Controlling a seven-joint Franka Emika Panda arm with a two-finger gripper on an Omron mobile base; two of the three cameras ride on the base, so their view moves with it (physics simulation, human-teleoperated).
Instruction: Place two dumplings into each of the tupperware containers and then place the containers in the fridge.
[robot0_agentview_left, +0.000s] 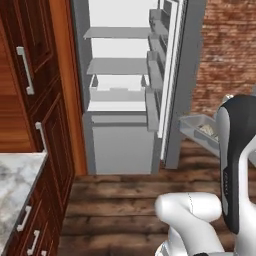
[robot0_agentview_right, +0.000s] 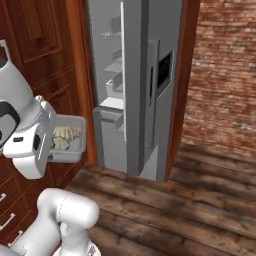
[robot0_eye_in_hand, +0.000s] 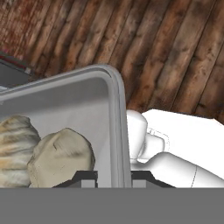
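Now the jaws (robot0_eye_in_hand: 113, 175) pinch the rim of a tupperware container (robot0_agentview_right: 75, 135) carrying two dumplings (robot0_eye_in_hand: 61, 157). The open fridge (robot0_agentview_left: 120, 95) lies ahead and left, its shelves probably higher.

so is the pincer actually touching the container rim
Touching. In the hand view the pincer has a fingertip on either side of the tupperware container wall, closed on it, with two dumplings inside.

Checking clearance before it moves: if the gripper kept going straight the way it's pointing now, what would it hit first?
Apart from the tupperware container the gripper is clamped on, the wooden floor lies ahead in the hand view; nothing else seems nearer, though depth is unclear.
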